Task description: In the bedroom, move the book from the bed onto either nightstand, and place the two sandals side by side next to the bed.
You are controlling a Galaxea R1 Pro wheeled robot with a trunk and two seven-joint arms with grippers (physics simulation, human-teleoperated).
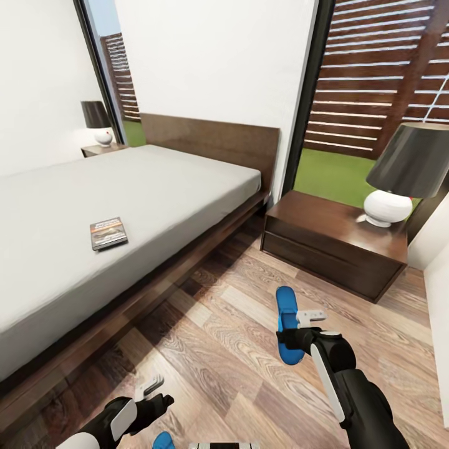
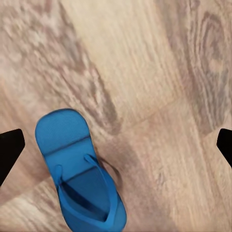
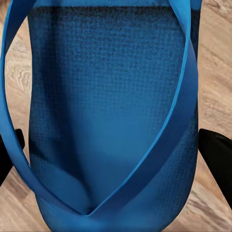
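Note:
The book (image 1: 108, 232) lies flat on the grey mattress of the bed (image 1: 162, 181), near its floor-side edge. One blue sandal (image 1: 286, 310) hangs over the wood floor in front of the near nightstand (image 1: 324, 240), with my right gripper (image 1: 292, 340) shut across it; close up, this sandal (image 3: 106, 111) spans the gap between both fingers (image 3: 215, 159). The second sandal (image 1: 163, 441) lies on the floor at the lower edge of the head view. My left gripper (image 1: 156, 399) hovers open well above that sandal (image 2: 79, 169) and off to one side of it, holding nothing.
A lamp (image 1: 399, 181) with a dark shade stands on the near nightstand's right end. A second nightstand (image 1: 100, 149) with its own lamp sits beyond the bed's far side. The window (image 1: 374, 93) shows lawn and slat fence. A white wall (image 1: 436, 299) closes the right.

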